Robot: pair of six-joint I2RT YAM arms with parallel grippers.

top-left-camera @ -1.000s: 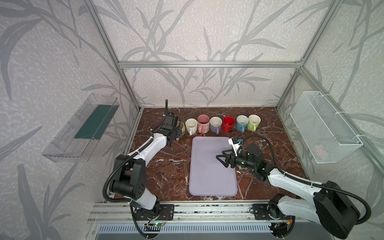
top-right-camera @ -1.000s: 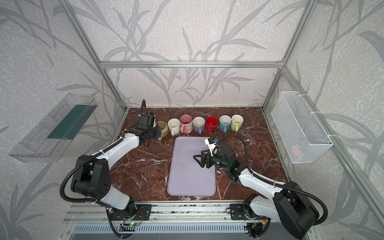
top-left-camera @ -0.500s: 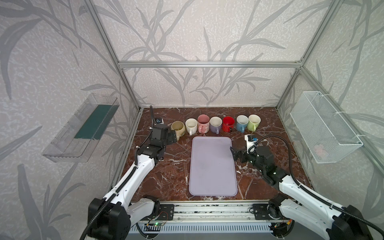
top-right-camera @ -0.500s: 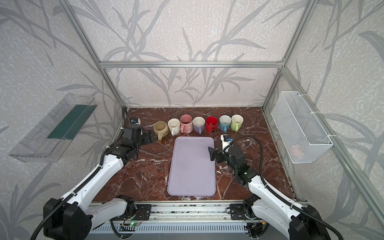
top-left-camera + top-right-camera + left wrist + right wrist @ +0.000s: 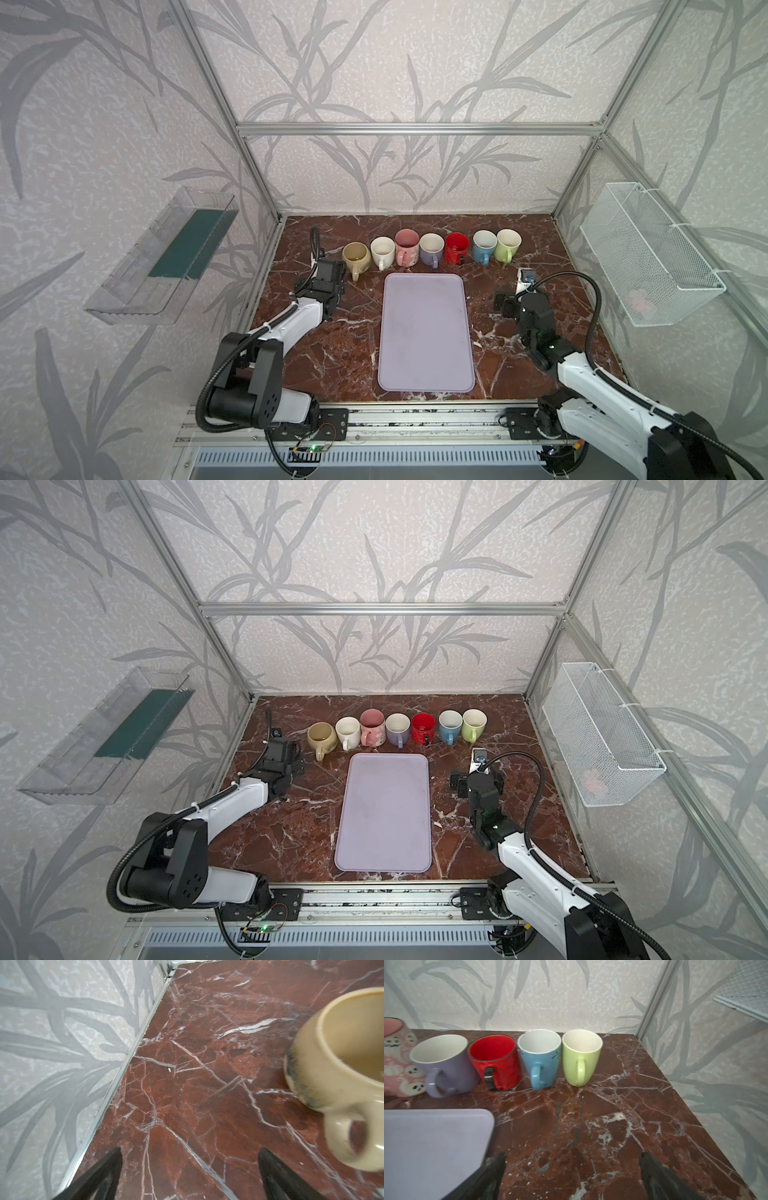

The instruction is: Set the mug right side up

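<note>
The tan mug [image 5: 356, 258] [image 5: 340, 1068] stands upright, mouth up, at the left end of a row of mugs along the back; its handle faces the front. My left gripper [image 5: 331, 266] [image 5: 190, 1155] is open just left of it, apart from it, with only bare marble between its fingertips. My right gripper [image 5: 519, 299] [image 5: 572, 1159] is open over bare marble to the right of the lavender mat [image 5: 426, 332], in front of the blue mug [image 5: 539, 1057] and green mug [image 5: 581, 1055]. Neither gripper holds anything.
White [image 5: 382, 251], pink [image 5: 406, 245], lavender [image 5: 431, 248], red, blue and green mugs, all upright, fill the row. A wire basket [image 5: 648, 253] hangs on the right wall, a clear shelf [image 5: 166, 257] on the left wall. The left wall's rail [image 5: 133, 1051] is close to my left gripper.
My left gripper opened, let go of the tan mug and drew back to the left of it. My right gripper opened and moved off the mat to the right.
</note>
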